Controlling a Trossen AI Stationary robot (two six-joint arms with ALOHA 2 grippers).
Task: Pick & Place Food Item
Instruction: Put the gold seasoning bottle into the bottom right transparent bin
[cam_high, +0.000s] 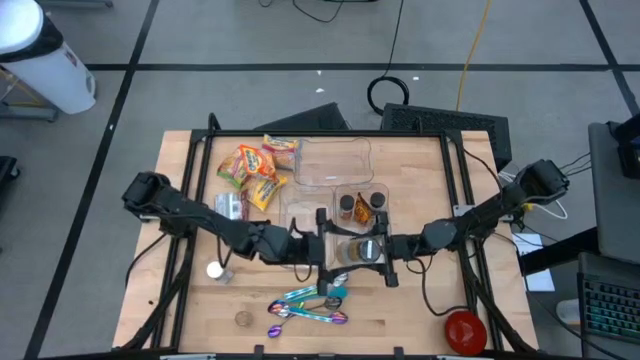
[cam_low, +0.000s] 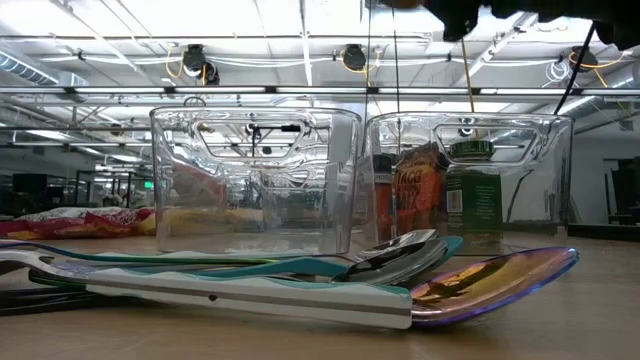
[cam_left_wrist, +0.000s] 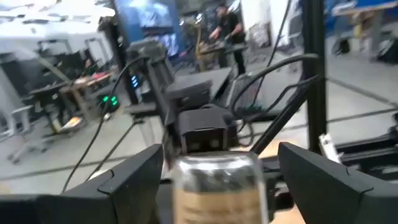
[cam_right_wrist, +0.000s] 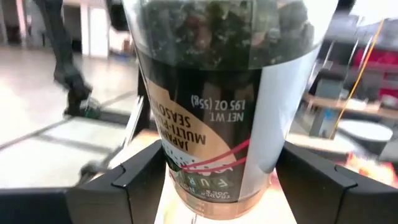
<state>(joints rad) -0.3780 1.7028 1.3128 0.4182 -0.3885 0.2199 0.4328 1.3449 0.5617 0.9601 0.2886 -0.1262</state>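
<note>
A seasoning jar (cam_high: 346, 252) with a tan and dark label and dark flakes inside hangs above the table's middle, between my two grippers. My right gripper (cam_high: 368, 250) comes from the right and is shut on it; the jar fills the right wrist view (cam_right_wrist: 217, 93). My left gripper (cam_high: 322, 245) comes from the left and is open. Its two fingers (cam_left_wrist: 134, 180) stand wide on either side of the jar's other end (cam_left_wrist: 217, 186) without touching it. The low view does not show the jar. My right gripper pinches the jar's sides near its one end (cam_right_wrist: 180, 177) between its two fingers. The fingers come about level from the table's right side. The jar is lifted clear of the table and reaches out past the fingers toward my left gripper.
A small clear bin (cam_high: 385, 190) holding other spice jars (cam_high: 353, 207) stands just beyond the grippers, and a larger clear bin (cam_high: 335, 160) stands behind it. Snack packets (cam_high: 255, 165) lie at the far left. Several spoons (cam_high: 310, 305) lie near the front edge. A red object (cam_high: 465, 330) sits at the front right.
</note>
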